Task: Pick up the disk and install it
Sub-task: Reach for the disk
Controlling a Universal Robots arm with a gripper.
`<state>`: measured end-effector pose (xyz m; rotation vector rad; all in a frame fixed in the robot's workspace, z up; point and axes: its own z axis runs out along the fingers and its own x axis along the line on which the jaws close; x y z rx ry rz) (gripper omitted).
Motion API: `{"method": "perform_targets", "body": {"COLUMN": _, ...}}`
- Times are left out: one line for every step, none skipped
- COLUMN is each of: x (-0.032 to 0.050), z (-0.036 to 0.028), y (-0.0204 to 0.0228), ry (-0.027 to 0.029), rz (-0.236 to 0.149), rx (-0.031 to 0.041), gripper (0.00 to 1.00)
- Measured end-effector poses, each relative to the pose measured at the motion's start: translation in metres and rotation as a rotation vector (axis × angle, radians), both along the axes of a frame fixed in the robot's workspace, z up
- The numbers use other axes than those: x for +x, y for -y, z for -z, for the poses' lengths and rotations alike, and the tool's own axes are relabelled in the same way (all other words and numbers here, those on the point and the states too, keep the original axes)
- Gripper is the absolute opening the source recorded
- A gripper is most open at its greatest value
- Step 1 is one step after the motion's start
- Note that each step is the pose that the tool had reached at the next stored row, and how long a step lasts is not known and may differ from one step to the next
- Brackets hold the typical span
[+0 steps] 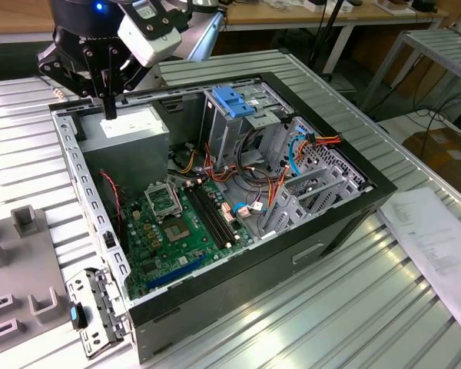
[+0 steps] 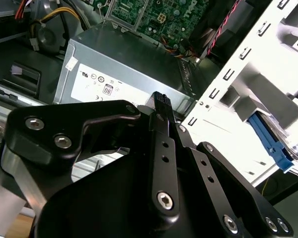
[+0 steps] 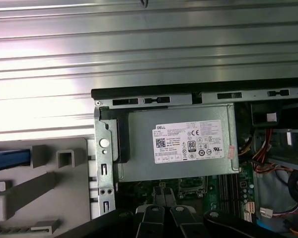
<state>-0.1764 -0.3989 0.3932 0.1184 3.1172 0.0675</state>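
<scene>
case point(image 1: 238, 292): lid off, lying flat so its bays are reachable.
power supply point(image 1: 127, 134): far corner of case, on the exterior view's left.
gripper point(image 1: 107, 108): fingers closed, empty, hovering over the power supply; nothing grasped yet.
disk point(image 3: 7, 158): probably the blue-edged piece on the grey fixture point(image 3: 69, 198) just outside the case, parked for pickup.

The hand point(image 1: 107, 111) is matt black, dotted with silver screw heads point(image 2: 165, 200). The computer case point(image 1: 215, 296) is black outside and bare grey metal within. The motherboard point(image 1: 173, 227) is green, with black slots point(image 1: 211, 219) and one blue slot point(image 1: 177, 273) at its edge. The power supply box point(image 3: 139, 148) is grey and its label point(image 3: 193, 141) is white with black print. The latch point(image 1: 234, 101) on the silver drive cage point(image 1: 224, 131) is blue. The cables point(image 1: 323, 142) are orange, red, yellow and blue. The surface point(image 1: 392, 323) is silver, ribbed in parallel stripes. The paper sheet point(image 1: 438, 234) is white.
</scene>
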Motion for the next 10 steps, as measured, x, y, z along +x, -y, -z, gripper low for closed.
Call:
{"method": "perform_targets", "body": {"x": -0.0006, "z": -0.0001, "y": 0.0000, "ry": -0.0002, "rz": 0.000, "rx": -0.0001, "gripper": 0.11}}
{"method": "perform_targets", "body": {"x": -0.0013, "z": -0.0001, "y": 0.0000, "ry": -0.0003, "rz": 0.000, "rx": -0.0001, "gripper": 0.11}}
{"method": "perform_targets", "body": {"x": -0.0022, "z": 0.0000, "y": 0.0000, "ry": -0.0004, "rz": 0.000, "rx": 0.0000, "gripper": 0.11}}
{"method": "perform_targets", "body": {"x": -0.0026, "z": 0.0000, "y": 0.0000, "ry": -0.0005, "rz": 0.000, "rx": -0.0001, "gripper": 0.11}}
{"method": "perform_targets", "body": {"x": -0.0031, "z": 0.0000, "y": 0.0000, "ry": -0.0006, "rz": 0.000, "rx": 0.0000, "gripper": 0.11}}
{"method": "perform_targets", "body": {"x": -0.0039, "z": 0.0000, "y": 0.0000, "ry": -0.0007, "rz": 0.000, "rx": 0.0000, "gripper": 0.11}}
{"method": "perform_targets", "body": {"x": -0.0046, "z": 0.0000, "y": 0.0000, "ry": -0.0009, "rz": 0.000, "rx": 0.0000, "gripper": 0.11}}
{"method": "perform_targets", "body": {"x": -0.0048, "z": 0.0000, "y": 0.0000, "ry": -0.0010, "rz": 0.000, "rx": -0.0001, "gripper": 0.11}}
{"method": "perform_targets", "body": {"x": -0.0050, "z": 0.0000, "y": 0.0000, "ry": -0.0012, "rz": 0.000, "rx": -0.0001, "gripper": 0.11}}
{"method": "perform_targets", "body": {"x": -0.0054, "z": 0.0000, "y": 0.0000, "ry": -0.0016, "rz": 0.000, "rx": -0.0001, "gripper": 0.11}}
